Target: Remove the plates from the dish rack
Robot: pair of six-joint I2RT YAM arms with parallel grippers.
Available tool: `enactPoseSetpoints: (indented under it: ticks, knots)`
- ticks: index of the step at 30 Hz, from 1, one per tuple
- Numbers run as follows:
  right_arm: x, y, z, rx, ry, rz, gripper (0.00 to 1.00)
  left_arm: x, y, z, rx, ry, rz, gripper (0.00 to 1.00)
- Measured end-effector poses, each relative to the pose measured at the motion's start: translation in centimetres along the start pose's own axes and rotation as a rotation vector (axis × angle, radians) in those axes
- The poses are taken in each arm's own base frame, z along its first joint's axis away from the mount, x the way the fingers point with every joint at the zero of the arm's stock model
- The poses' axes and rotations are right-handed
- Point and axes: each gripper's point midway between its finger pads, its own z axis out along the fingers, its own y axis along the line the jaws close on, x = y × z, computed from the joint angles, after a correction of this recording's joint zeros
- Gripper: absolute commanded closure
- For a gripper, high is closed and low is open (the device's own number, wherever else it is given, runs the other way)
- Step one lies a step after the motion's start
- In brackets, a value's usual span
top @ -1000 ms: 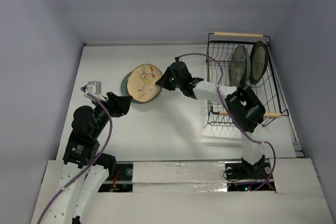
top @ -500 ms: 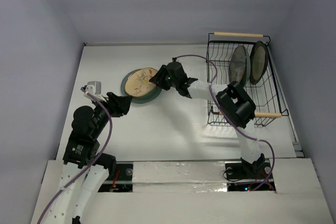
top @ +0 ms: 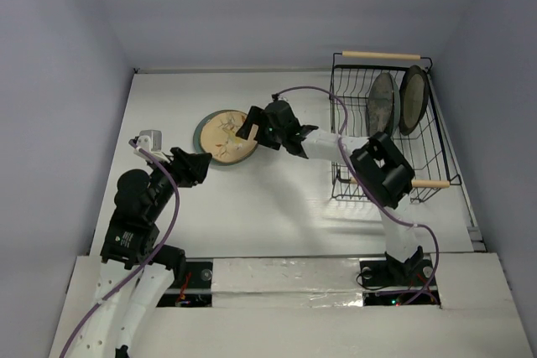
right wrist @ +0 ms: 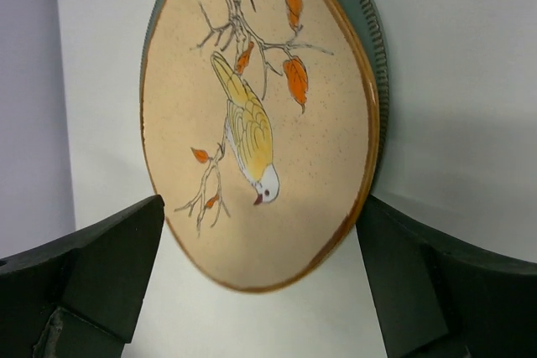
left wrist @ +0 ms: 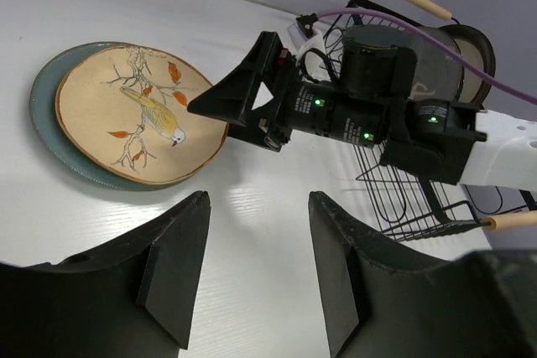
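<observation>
A tan plate with a bird painted on it [top: 226, 135] [left wrist: 138, 115] [right wrist: 260, 115] lies tilted on a teal plate [top: 201, 133] [left wrist: 44, 115] [right wrist: 377, 48] on the table, left of the dish rack [top: 382, 55] [left wrist: 394, 199]. My right gripper [top: 249, 130] [right wrist: 260, 204] is open, with a finger on either side of the tan plate's near edge and not touching it. Two more plates stand upright in the rack: a grey-brown one [top: 382, 105] [left wrist: 436, 48] and a dark-rimmed one [top: 413, 98]. My left gripper [top: 201, 162] [left wrist: 256, 199] is open with nothing between its fingers, just short of the stacked plates.
The right arm [top: 382, 169] reaches across from the rack side, its purple cable [top: 315, 90] arching over the table. A small white camera [top: 149, 138] sits on the left arm. Grey walls close in the table on three sides.
The right gripper lowered the tilted tan plate onto the teal plate and opened its jaws wide. The left arm has not moved.
</observation>
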Motion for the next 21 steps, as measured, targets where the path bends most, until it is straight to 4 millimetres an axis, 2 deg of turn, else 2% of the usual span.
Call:
enactPoseSetpoints:
  ticks: [4, 10, 12, 15, 19, 21]
  knots:
    - [-0.5, 0.1, -2.1, 0.023, -0.019, -0.055, 0.0, 0.0, 0.0, 0.0, 0.0, -0.001, 0.0, 0.52]
    - [-1.6, 1.4, -6.1, -0.008, -0.057, -0.103, 0.0, -0.2, -0.1, -0.2, 0.004, -0.008, 0.001, 0.52]
    - [-1.6, 1.5, -7.2, -0.015, -0.062, -0.114, 0.03, -0.2, -0.1, -0.2, 0.006, -0.011, 0.002, 0.52]
    - [-1.6, 1.6, -9.0, -0.026, -0.071, -0.134, 0.22, -0.2, -0.1, -0.2, 0.006, -0.011, 0.002, 0.52]
    - [-2.6, 3.0, -11.8, -0.073, -0.112, -0.18, 0.93, -0.3, -0.2, -0.3, 0.008, -0.015, 0.002, 0.52]
    - [-3.6, 4.2, -13.5, -0.102, -0.145, -0.197, 1.0, -0.3, -0.2, -0.4, 0.009, -0.018, 0.003, 0.52]
